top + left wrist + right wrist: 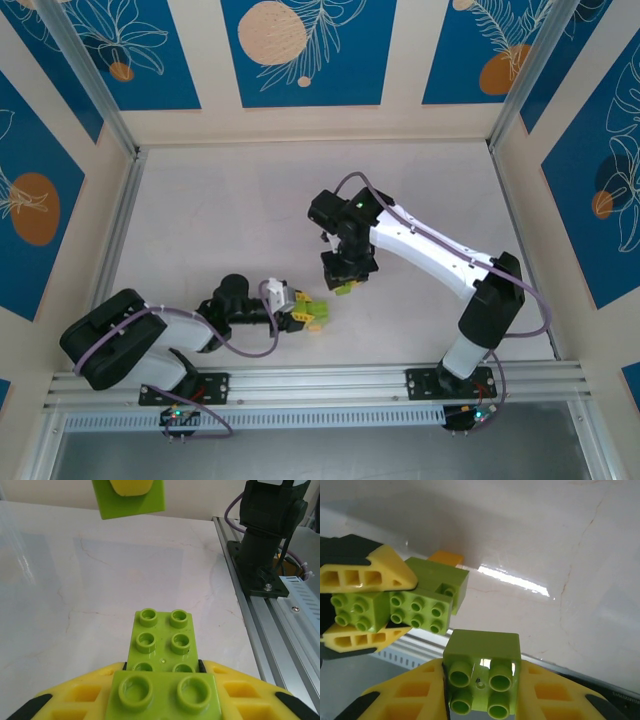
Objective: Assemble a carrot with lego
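My left gripper (pixel 298 312) lies low near the table's front edge, shut on a partly built carrot (pixel 318 315). In the left wrist view the yellow fingers (pixel 80 700) clamp its stacked lime-green lego bricks (pixel 162 642), studs up. In the right wrist view this stack (pixel 417 607) has an orange brick (pixel 445 557) at its far end. My right gripper (pixel 347 278) hangs just above and right of it, shut on a single lime-green square brick (pixel 481 672). That brick (pixel 132 500) floats apart from the stack.
An aluminium rail (pixel 320 380) runs along the near edge, carrying the right arm's black base (pixel 265 555). Patterned blue walls (pixel 300 50) enclose the white table (pixel 220 220) at the back and sides.
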{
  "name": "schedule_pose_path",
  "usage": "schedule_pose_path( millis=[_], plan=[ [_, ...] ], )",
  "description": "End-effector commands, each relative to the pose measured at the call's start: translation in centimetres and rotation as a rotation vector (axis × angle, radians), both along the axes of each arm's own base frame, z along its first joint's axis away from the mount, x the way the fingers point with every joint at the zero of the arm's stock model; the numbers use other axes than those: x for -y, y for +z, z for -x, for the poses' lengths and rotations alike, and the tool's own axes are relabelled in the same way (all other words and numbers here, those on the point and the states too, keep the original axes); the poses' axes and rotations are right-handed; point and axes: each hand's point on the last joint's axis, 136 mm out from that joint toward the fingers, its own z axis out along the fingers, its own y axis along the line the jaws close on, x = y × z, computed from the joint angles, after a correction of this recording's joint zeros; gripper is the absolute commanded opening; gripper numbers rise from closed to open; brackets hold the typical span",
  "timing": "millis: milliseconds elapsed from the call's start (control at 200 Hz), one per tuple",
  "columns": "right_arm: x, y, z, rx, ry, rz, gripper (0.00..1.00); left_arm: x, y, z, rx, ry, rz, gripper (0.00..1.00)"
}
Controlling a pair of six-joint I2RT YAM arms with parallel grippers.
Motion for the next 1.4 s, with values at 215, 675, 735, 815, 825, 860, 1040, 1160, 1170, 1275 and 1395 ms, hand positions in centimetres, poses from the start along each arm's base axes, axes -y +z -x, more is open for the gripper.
schedule_pose_path(
  millis=[215, 675, 735, 815, 825, 860, 1040, 1160, 1170, 1275, 1395],
  plan=[
    [-2.2, 0.0, 3.1, -0.094, -0.090, -0.057, 0.27, 0.4, -1.4, 0.5, 0.019, -0.013, -0.059, 0.29],
    [-2.9, -2.7, 2.2, -0.057, -0.124, -0.057, 0.27, 0.5, -1.6, 0.4, 0.010, -0.010, -0.065, 0.29],
    [-2.8, -3.1, 2.1, -0.056, -0.124, -0.045, 0.26, 0.5, -1.6, 0.4, 0.009, -0.010, -0.066, 0.29],
    [-2.7, -3.4, 2.1, -0.052, -0.127, -0.034, 0.26, 0.5, -1.7, 0.4, 0.007, -0.007, -0.069, 0.29],
    [-2.6, -3.5, 2.1, -0.052, -0.128, -0.032, 0.26, 0.5, -1.7, 0.4, 0.007, -0.007, -0.069, 0.29],
    [-2.6, -3.6, 2.1, -0.051, -0.131, -0.033, 0.26, 0.5, -1.6, 0.3, 0.008, -0.006, -0.069, 0.29],
    [-2.2, -4.3, 2.3, -0.048, -0.145, -0.011, 0.26, 0.6, -1.7, 0.2, 0.006, -0.003, -0.073, 0.28],
    [-2.0, -5.0, 2.6, -0.051, -0.154, 0.002, 0.26, 0.5, -1.8, 0.2, 0.005, -0.001, -0.075, 0.28],
    [-2.0, -5.0, 2.6, -0.052, -0.154, 0.004, 0.26, 0.6, -1.7, 0.2, 0.005, -0.001, -0.075, 0.28],
    [-1.7, -5.2, 2.7, -0.050, -0.160, 0.018, 0.26, 0.6, -1.8, 0.1, 0.004, 0.002, -0.076, 0.28],
    [-1.3, -5.4, 2.8, -0.043, -0.181, 0.033, 0.26, 0.6, -1.8, 0.0, 0.003, 0.004, -0.078, 0.27]
  ],
)
